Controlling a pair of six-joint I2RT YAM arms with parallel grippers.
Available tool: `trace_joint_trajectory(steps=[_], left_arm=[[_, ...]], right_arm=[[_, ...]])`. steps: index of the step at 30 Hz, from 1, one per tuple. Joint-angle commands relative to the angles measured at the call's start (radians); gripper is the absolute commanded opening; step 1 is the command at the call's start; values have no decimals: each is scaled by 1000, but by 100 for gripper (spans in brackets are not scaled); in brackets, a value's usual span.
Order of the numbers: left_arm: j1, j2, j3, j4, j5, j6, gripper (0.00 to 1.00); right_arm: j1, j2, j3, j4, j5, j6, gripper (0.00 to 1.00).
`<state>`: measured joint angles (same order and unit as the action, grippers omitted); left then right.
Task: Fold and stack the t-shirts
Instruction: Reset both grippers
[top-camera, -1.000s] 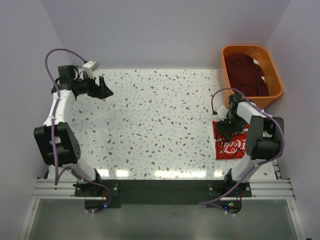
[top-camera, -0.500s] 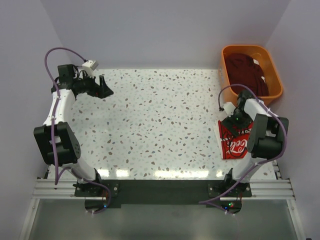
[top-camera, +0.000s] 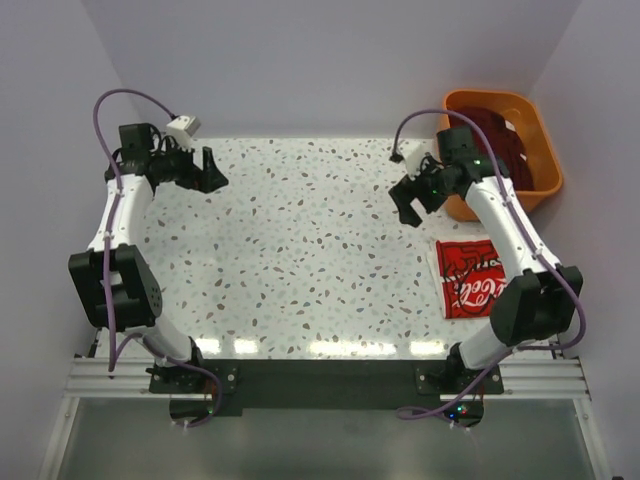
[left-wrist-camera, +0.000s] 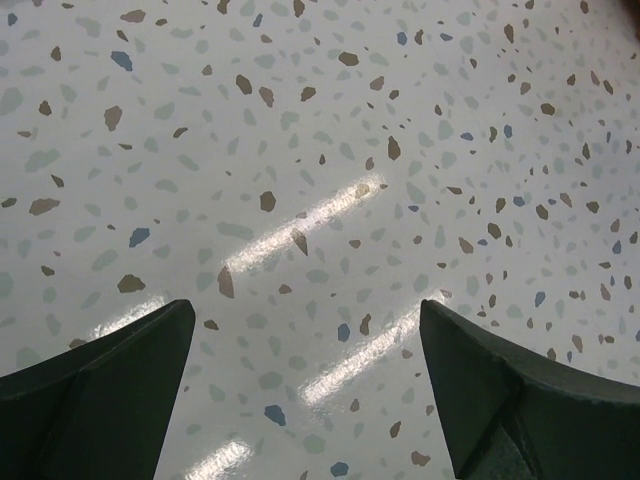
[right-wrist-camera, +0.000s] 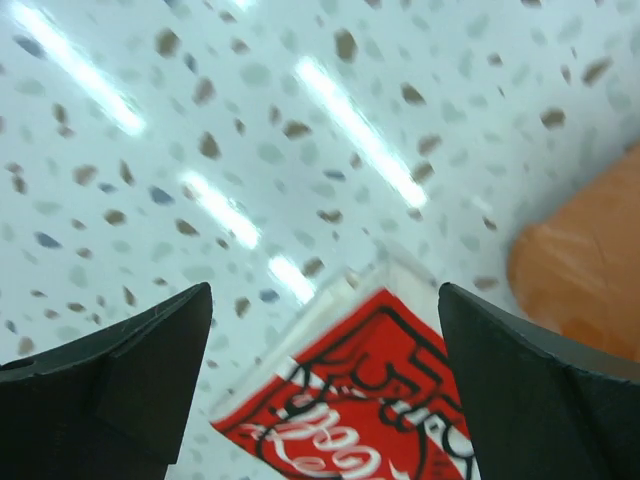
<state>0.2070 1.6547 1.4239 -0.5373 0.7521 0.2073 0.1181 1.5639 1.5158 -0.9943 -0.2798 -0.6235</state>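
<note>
Near the right edge of the counter (top-camera: 300, 250), a red t-shirt (top-camera: 468, 278) with white print lies folded flat. A dark maroon shirt (top-camera: 508, 140) is heaped in the orange tub (top-camera: 497, 96) at the far right corner. The right gripper (top-camera: 408, 205) hangs open above bare counter just left of the tub, holding nothing. The left gripper (top-camera: 211, 172) is open too, empty, over the far left corner.

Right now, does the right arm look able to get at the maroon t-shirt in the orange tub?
Probably yes. The right tool hangs open and empty just beside the orange tub, whose top is open. The maroon t-shirt lies uncovered inside, with nothing stacked on it.
</note>
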Motion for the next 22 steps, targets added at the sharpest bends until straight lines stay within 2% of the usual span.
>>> trace_joint_trajectory(steps=[1,4,8,13,16,22], left_arm=[[-43,5,60,-53,-66,49,100],[-92,20,43,-115,-181,79,100],[-147,-12,-90,-104,-267,80,100],[-185,-73,-282,6,-348,72,100],[-193,-81,-374,37,-381,63,100],[-195,-114,-401,91,-405,15,100]], right_arm=[[107,31,21,120,-133,180,99],[190,80,-22,296,-137,293,99],[288,179,-66,491,-105,418,99],[333,287,-111,574,-64,464,98],[353,295,-146,592,-33,473,99],[356,239,-198,600,-19,479,99]])
